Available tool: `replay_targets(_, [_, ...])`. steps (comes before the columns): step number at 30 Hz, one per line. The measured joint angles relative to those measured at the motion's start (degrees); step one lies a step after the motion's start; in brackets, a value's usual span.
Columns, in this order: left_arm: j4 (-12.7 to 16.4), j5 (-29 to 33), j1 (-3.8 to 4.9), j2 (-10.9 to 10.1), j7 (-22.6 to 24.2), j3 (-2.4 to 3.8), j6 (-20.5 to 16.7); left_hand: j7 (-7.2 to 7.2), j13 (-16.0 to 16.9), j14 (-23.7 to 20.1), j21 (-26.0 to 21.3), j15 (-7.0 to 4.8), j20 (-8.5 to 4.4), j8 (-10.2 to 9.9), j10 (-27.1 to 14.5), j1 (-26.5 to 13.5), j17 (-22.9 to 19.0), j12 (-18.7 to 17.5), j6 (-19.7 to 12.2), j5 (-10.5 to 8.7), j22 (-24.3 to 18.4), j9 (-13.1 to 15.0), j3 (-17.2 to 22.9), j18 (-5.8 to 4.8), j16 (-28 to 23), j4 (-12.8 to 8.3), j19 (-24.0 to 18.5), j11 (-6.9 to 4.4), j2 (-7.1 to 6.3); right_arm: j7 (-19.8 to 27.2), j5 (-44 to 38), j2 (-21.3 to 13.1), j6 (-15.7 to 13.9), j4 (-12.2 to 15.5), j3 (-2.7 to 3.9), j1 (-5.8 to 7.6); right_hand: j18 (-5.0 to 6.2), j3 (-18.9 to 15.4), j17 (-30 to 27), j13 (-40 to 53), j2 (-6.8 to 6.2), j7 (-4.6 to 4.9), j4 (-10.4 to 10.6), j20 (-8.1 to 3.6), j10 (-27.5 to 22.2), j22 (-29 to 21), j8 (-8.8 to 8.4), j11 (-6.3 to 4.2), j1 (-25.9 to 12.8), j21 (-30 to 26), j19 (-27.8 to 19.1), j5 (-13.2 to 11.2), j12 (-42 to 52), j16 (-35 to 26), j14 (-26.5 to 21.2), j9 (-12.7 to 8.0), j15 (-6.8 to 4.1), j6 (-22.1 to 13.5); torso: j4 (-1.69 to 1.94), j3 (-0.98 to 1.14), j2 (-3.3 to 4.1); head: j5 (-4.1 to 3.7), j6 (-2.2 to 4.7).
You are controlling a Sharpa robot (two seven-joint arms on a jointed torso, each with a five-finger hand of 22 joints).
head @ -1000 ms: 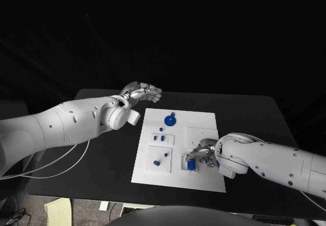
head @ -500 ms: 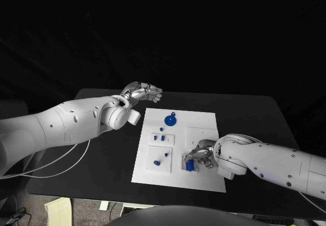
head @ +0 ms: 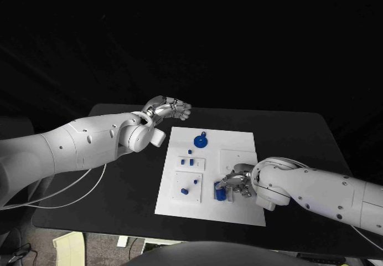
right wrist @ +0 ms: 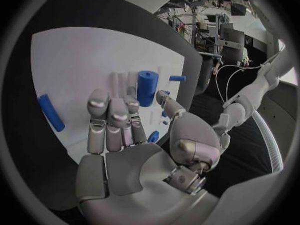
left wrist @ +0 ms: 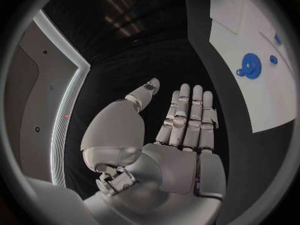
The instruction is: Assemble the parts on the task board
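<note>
The robot's left hand (head: 168, 107) hangs over the far left part of the black table (head: 295, 133), beyond the task board's far-left corner – fingers straight and side by side in the left wrist view (left wrist: 185, 116), thumb apart, palm bare, holding nothing and touching nothing. The white task board (head: 239, 213) lies in the middle of the table. On it, from left to right: a small blue peg (head: 184, 192) near the left edge, a pair of short blue pins (head: 187, 163) further back, a blue round disc with a small tab (head: 200, 142) at the far end, and a blue cylinder (head: 218, 190) lying on its side in the near right part of the board. The right hand (head: 236, 183) sits low over the board just beside that cylinder; in the right wrist view its fingers (right wrist: 110, 119) are curled beside the cylinder (right wrist: 147, 87) with the thumb to one side – whether any fingertip touches the cylinder cannot be told, and the hand grips nothing. A long blue rod (right wrist: 50, 112) lies flat on the board, apart from the fingers
</note>
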Motion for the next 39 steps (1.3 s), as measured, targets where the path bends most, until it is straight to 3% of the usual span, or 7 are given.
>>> replay_targets(10, [0.0,0.0,0.0,0.0,-0.1,0.0,0.1,0.0,0.0,0.0,0.0,0.0,0.0,0.0,0.0,0.0,0.0,0.0,0.0,0.0,0.0,0.0,0.0,0.0,0.0,0.0,0.0,0.0,0.0,0.2,-0.3,0.1,-0.2,-0.1,0.01,-0.14,0.01,-3.4,0.0,0.0,0.72,0.0,-2.1,-0.22,-0.3,0.0,-0.39,0.13,-1.2,0.0,-0.4,0.0,0.0,-0.2,-0.2,0.0,-0.21,0.0,-0.01,0.01,0.0,0.08,0.0])
replay_targets(19, [-0.1,0.0,0.0,0.0,-0.2,0.0,0.2,0.0,0.0,0.0,0.0,0.0,0.0,0.0,0.0,0.0,0.0,0.0,0.0,0.0,0.0,-0.1,-0.1,0.0,0.0,0.1,0.0,0.0,0.0,2.9,-0.5,-1.6,-0.5,1.0,0.0,-0.53,0.01,-4.3,0.1,0.0,1.09,-0.01,-2.9,-0.41,-0.3,0.0,-0.5,0.13,-1.2,0.0,-0.7,0.0,0.0,-0.2,-0.2,0.1,-0.2,0.0,-0.03,0.04,0.0,0.14,0.07])
replay_targets(33, [-0.1,0.0,0.0,-0.1,-0.2,0.0,0.2,0.0,0.0,0.0,0.0,0.0,0.0,0.0,0.0,0.0,0.1,0.0,0.0,0.0,0.1,0.0,-0.1,0.0,0.0,0.1,0.0,0.0,0.0,6.9,-0.4,-3.9,0.7,4.2,0.01,-0.63,0.0,-4.1,0.2,0.0,0.41,-0.11,-3.2,-0.65,-0.3,0.0,-0.5,0.14,4.8,0.0,-0.4,0.0,0.0,-0.5,-0.2,0.5,-0.2,0.1,-0.09,0.06,0.0,0.15,0.31])
replay_targets(37, [0.0,0.0,0.0,-0.1,-0.2,0.0,0.3,0.0,0.0,0.0,-0.2,0.0,0.0,0.0,0.0,0.0,0.1,0.0,0.0,0.0,0.1,0.0,-0.1,0.0,0.0,0.1,0.0,0.0,0.0,6.7,-0.9,-3.7,2.4,4.2,0.01,-0.63,0.0,-3.3,0.2,0.0,1.11,-0.2,-3.4,-0.64,-0.3,0.0,-0.5,0.14,7.1,0.0,-0.4,0.0,0.0,-0.5,-0.1,0.5,-0.36,0.2,-0.09,0.05,0.0,0.1,0.33])
replay_targets(39, [0.0,0.0,0.0,-0.1,-0.2,0.0,0.3,0.0,0.0,0.0,-0.2,0.0,0.0,0.0,0.0,0.0,0.1,0.0,0.0,0.0,0.1,0.0,-0.1,0.0,0.0,0.1,0.0,0.0,0.0,6.4,-1.3,-3.7,3.3,4.1,0.01,-0.63,0.01,-2.2,0.2,0.0,2.46,-0.17,-3.3,-0.64,-0.3,0.0,-0.5,0.12,8.5,0.0,-0.4,0.0,0.0,-0.5,0.0,0.5,-0.4,0.2,-0.09,0.05,0.0,0.04,0.34])
